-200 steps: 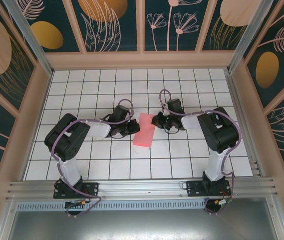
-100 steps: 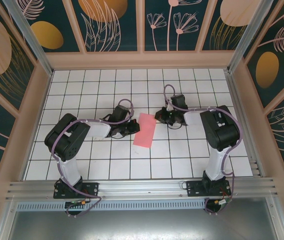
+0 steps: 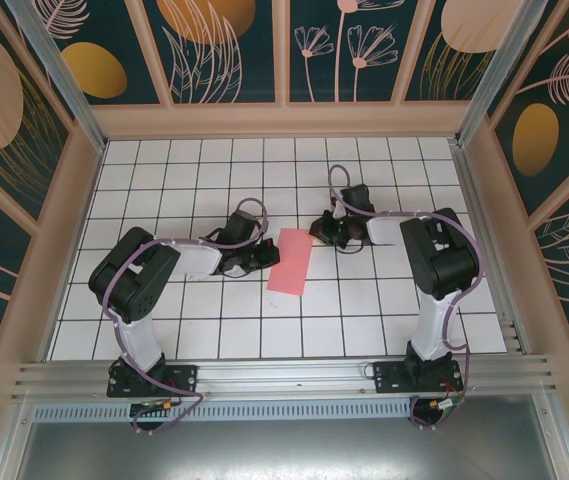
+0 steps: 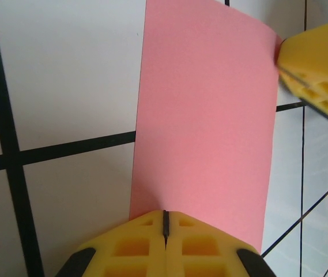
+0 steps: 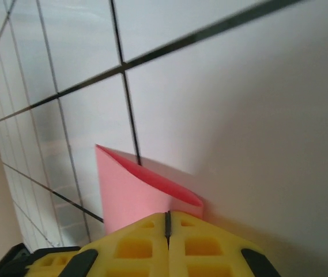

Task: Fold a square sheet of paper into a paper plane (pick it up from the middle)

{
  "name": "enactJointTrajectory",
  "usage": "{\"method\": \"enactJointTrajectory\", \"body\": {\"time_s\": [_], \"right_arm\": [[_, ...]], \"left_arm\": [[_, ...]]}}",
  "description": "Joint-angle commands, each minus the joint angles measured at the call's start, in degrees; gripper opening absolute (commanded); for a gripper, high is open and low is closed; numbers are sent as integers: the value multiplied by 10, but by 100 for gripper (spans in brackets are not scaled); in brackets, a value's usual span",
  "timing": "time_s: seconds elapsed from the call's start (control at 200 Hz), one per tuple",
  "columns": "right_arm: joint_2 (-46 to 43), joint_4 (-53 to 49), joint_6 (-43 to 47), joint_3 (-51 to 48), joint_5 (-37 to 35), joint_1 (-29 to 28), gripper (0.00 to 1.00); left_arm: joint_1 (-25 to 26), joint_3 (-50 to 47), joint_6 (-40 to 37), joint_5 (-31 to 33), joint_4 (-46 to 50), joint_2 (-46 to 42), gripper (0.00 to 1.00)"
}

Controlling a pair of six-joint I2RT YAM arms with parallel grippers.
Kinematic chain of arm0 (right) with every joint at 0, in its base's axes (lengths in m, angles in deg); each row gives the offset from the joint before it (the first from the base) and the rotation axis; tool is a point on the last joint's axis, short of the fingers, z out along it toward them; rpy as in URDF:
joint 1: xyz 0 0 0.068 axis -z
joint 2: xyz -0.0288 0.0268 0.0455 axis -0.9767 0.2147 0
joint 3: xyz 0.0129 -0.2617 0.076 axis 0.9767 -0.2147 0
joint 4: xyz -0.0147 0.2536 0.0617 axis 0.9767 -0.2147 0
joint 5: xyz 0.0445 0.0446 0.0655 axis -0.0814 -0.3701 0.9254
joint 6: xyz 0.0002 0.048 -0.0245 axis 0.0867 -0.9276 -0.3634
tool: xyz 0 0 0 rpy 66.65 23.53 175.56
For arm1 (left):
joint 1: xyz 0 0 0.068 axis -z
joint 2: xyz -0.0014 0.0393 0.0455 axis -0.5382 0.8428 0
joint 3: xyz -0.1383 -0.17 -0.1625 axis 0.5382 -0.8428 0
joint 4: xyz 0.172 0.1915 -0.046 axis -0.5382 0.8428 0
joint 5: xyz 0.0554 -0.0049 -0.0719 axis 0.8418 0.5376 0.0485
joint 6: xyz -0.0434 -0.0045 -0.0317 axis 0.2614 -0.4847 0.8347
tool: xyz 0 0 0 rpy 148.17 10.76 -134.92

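Folded square sheet of paper (image 3: 290, 262) is lying flat, mid-table, between my two sets of fingers.
My left fingers (image 4: 140, 245) are pressing closed at its left edge. My right fingers (image 5: 135, 245) are sitting closed at its far right corner, where the upper layer is standing slightly open above the gridded table (image 3: 164, 180).

You're looking at the square sheet of paper (image 3: 290, 261): plain salmon-pink, folded in half into a narrow rectangle. It lies on the white grid tiles (image 3: 214, 330) near the middle of the floor, with its long sides slightly tilted from the grid lines. At one corner the two layers gape a little.
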Motion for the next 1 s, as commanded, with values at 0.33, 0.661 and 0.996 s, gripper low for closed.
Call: {"method": "enactJointTrajectory", "body": {"time_s": [0.33,0.661,0.996], "right_arm": [[34,7,-14,6,-39,-3,7],[31,12,2,-19,-92,-7,6],[-97,95,38,-55,-133,-21,7]], "left_arm": [[3,-20,-11,14,75,0,0],[3,-22,-10,13,73,-1,0],[3,-22,-12,15,76,-5,0]]}}
